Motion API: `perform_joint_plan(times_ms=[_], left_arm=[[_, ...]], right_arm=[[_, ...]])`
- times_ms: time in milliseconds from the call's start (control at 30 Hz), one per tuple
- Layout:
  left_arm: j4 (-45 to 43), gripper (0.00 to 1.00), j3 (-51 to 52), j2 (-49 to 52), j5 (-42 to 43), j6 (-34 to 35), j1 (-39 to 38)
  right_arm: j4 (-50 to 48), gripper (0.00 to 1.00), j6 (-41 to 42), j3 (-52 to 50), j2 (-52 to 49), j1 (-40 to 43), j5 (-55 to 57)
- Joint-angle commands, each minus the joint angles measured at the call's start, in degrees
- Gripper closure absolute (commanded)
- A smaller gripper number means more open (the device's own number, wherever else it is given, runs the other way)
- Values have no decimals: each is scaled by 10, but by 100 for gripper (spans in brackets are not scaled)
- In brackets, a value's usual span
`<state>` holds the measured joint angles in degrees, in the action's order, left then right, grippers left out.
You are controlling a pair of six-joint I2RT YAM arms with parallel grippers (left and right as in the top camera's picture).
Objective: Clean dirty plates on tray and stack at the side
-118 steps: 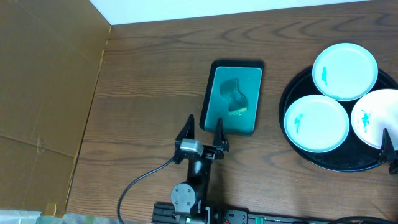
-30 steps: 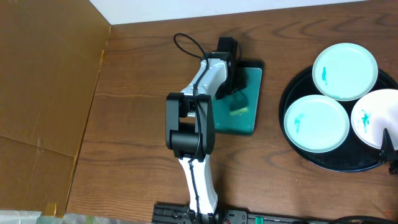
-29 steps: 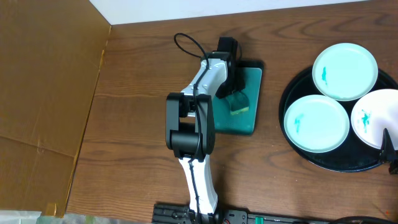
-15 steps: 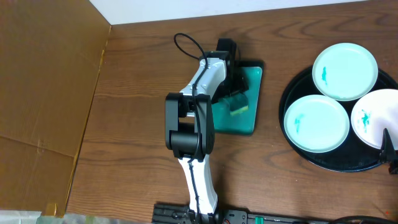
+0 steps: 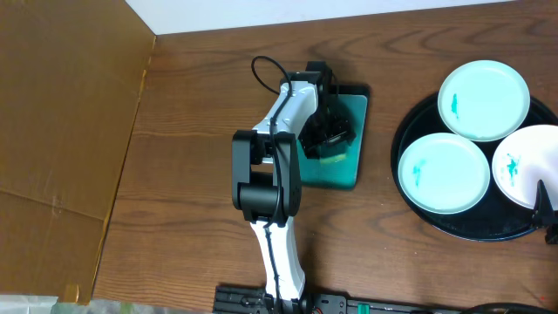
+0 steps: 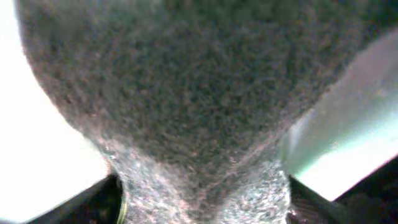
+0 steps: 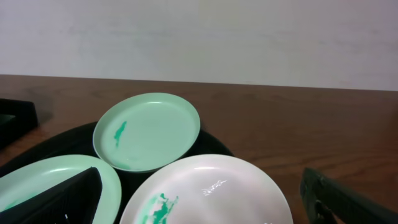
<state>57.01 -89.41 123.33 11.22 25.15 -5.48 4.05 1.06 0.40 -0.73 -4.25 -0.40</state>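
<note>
From above, the left gripper (image 5: 324,139) sits low over a sponge (image 5: 332,156) on the small teal tray (image 5: 349,172). I cannot tell whether it is grasping the sponge. Three plates (image 5: 484,100) (image 5: 445,172) (image 5: 527,166) with teal smears lie on the black tray (image 5: 414,118) at the right of the table (image 5: 200,105). The left wrist camera is filled by the sponge's dark, blurred scouring face. The right wrist camera shows the right gripper (image 7: 200,180) released, its fingers (image 7: 56,199) spread wide over the nearest plate and holding nothing.

White left arm (image 5: 277,131) stretches across the tabletop (image 5: 192,131), black left gripper (image 5: 324,135) pointing down; right gripper (image 7: 200,186) fingers spread wide.
</note>
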Motion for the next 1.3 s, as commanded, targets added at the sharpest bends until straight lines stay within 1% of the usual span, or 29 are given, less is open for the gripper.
perform_joint_plan(times_ms=[0, 33, 67, 100, 233, 267, 300, 333, 400, 433, 500, 667, 700, 733, 767, 800, 867, 933, 967, 1000, 1033, 1267], left_arm=[[-3, 40, -5, -9, -21, -5, 0], [-5, 53, -5, -9, -23, -5, 0], [-5, 69, -5, -9, -23, -5, 0], [-5, 92, -5, -9, -23, -5, 0], [-7, 92, -5, -9, -23, -5, 0], [-10, 78, -5, -9, -31, -5, 0], [-15, 61, -5, -9, -42, -5, 0], [-19, 39, -5, -9, -56, -5, 0], [-31, 14, -5, -9, -85, -5, 0], [-37, 12, -5, -9, -96, -5, 1], [-51, 12, -5, -9, -115, -5, 1], [-66, 12, -5, -9, -117, -5, 1], [-65, 18, -5, -9, -117, -5, 1], [-64, 22, -5, -9, -117, -5, 0], [-63, 32, -5, -9, -117, -5, 0], [-63, 40, -5, -10, -117, -5, 0], [-61, 60, -5, -13, -117, -5, 0], [-61, 76, -5, -19, -117, -5, 0], [-61, 81, -5, -24, -117, -5, 0], [-61, 89, -5, -30, -117, -5, 0], [-61, 92, -5, -39, -117, -5, 0], [-61, 93, -5, -134, -117, -5, 0]], right_arm=[[3, 1, 8, -1, 2, 9, 1], [2, 1, 8, -1, 2, 9, 1], [2, 1, 8, -1, 2, 9, 1], [2, 1, 8, -1, 2, 9, 2], [2, 1, 8, -1, 2, 9, 1], [2, 1, 8, -1, 2, 9, 1], [2, 1, 8, -1, 2, 9, 1], [3, 1, 8, -1, 2, 9, 1], [2, 1, 8, -1, 2, 9, 1], [2, 1, 8, -1, 2, 9, 1], [2, 1, 8, -1, 2, 9, 1], [2, 1, 8, -1, 2, 9, 1], [2, 1, 8, -1, 2, 9, 1], [2, 1, 8, -1, 2, 9, 1], [2, 1, 8, -1, 2, 9, 1], [2, 1, 8, -1, 2, 9, 1], [3, 1, 8, -1, 2, 9, 1], [2, 1, 8, -1, 2, 9, 1], [2, 1, 8, -1, 2, 9, 1], [3, 1, 8, -1, 2, 9, 1], [2, 1, 8, -1, 2, 9, 1], [2, 1, 8, -1, 2, 9, 2]])
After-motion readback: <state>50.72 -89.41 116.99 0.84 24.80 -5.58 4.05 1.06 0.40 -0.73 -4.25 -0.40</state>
